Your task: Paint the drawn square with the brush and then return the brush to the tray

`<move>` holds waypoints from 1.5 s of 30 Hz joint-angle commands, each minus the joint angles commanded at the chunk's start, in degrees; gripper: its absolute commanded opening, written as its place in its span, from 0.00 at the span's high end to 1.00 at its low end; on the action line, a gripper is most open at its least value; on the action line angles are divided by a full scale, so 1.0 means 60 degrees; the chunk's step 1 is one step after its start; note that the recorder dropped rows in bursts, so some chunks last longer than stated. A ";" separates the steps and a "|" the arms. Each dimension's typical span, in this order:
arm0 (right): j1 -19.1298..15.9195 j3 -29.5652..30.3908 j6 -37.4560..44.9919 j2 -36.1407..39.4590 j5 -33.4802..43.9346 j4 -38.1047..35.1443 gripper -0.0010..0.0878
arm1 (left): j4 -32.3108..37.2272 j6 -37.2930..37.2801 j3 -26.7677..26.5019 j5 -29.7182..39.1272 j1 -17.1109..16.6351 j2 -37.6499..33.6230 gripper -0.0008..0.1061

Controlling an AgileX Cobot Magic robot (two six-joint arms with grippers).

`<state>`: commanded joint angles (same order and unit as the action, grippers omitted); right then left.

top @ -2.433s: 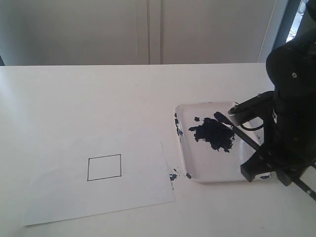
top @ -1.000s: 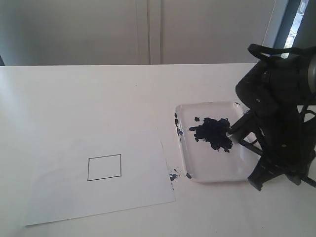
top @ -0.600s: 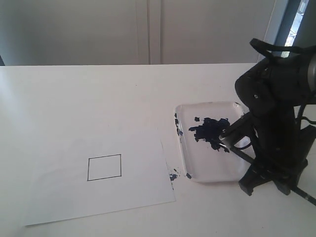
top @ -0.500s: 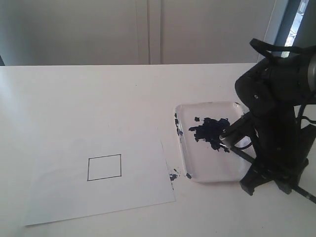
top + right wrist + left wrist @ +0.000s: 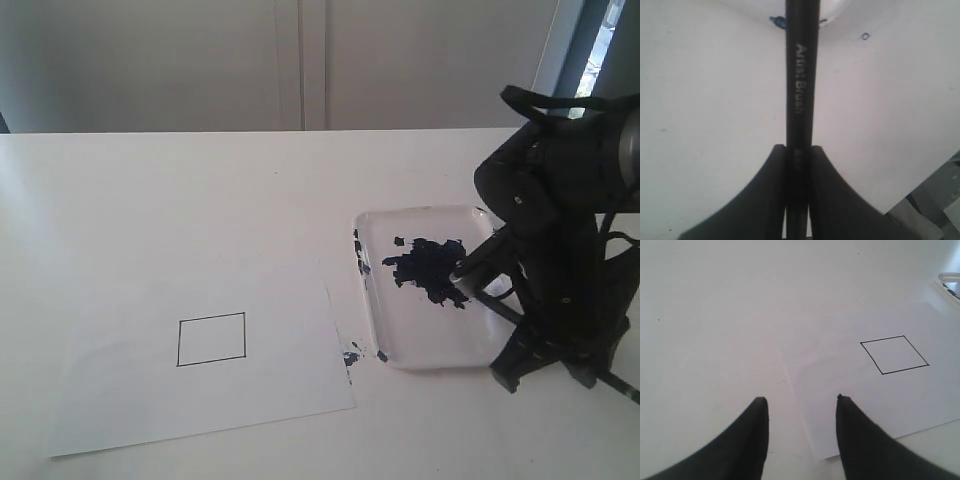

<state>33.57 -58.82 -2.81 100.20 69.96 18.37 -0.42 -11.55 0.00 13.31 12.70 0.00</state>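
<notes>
Exterior view: the right arm [image 5: 560,230] fills the right side of the frame and covers the right edge of the tray [image 5: 372,300]. Only 2 pieces of the brush [image 5: 492,302] show, a short slanted run of handle over the tray and its tail end at the lower right. Its front end lies against the right edge of the dark paint blob [image 5: 428,270], and the bristles cannot be made out against the paint. The drawn square [image 5: 211,339] sits blank on the paper sheet [image 5: 120,400] at the lower left. A small paint splatter [image 5: 352,355] marks the table between sheet and tray.

Left wrist view: the left gripper [image 5: 800,401] stands released, its 2 fingers apart over the bare table and the sheet's edge. The square is at the right. Only a corner of the tray shows at the upper right.

Right wrist view: the right gripper [image 5: 798,149] is clenched on the brush handle, whose tip is cut off by the top edge.

Against 0.5 s ago, the brush's front end sits slightly higher on the blob, and the square is unchanged.
</notes>
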 joint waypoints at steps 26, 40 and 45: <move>0.2891 -0.1384 -0.0303 -0.1682 0.0000 -0.1367 0.99 | 0.0270 0.0151 0.0000 0.0000 0.0000 0.0000 0.55; 0.3162 -0.1421 -0.0303 -0.1682 0.0000 -0.1508 0.99 | 0.0936 -0.1010 0.0000 -0.4467 0.0000 0.0000 0.55; 0.3168 -0.1421 -0.0303 -0.1682 0.0000 -0.1508 0.99 | 0.0936 -0.3677 0.0000 -0.4510 0.0000 0.0000 0.55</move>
<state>52.58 -67.35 -4.63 90.11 69.96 9.32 5.19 -33.61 0.00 -13.75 12.70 0.00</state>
